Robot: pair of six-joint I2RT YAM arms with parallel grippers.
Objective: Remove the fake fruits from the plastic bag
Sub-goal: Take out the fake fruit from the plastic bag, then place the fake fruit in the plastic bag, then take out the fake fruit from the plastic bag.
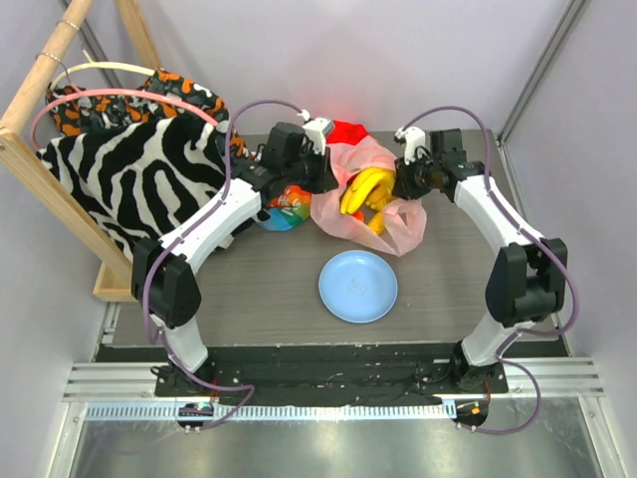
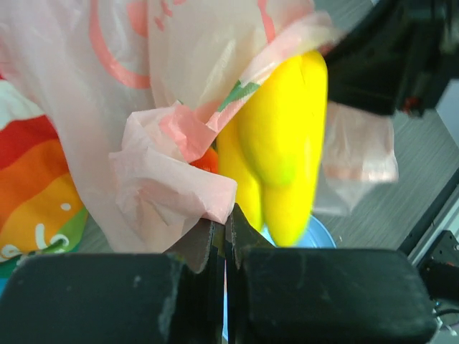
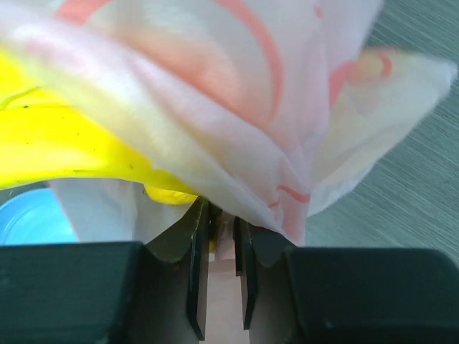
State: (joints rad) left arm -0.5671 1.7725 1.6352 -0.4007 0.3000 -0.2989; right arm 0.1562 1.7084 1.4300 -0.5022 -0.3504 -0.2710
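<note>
The translucent pink plastic bag (image 1: 383, 214) lies at the back middle of the table, held up from both sides. A yellow banana bunch (image 1: 365, 189) shows in its mouth, with an orange-red fruit (image 1: 376, 223) below it inside the film. My left gripper (image 1: 328, 179) is shut on a fold of the bag's left edge (image 2: 172, 179), with its jaws (image 2: 226, 215) pressed together; the banana (image 2: 283, 158) hangs just behind. My right gripper (image 1: 403, 182) is shut on the bag's right edge (image 3: 251, 107), with film between its jaws (image 3: 222, 215); the banana (image 3: 64, 150) is at the left. The green and red fruits are hidden.
A round light-blue plate (image 1: 358, 286) sits in front of the bag. A rainbow-striped cloth (image 1: 284, 211) lies under the left arm and a red cloth (image 1: 348, 130) behind the bag. A zebra-print cloth (image 1: 129, 179) drapes over a wooden frame (image 1: 30, 149) at the left.
</note>
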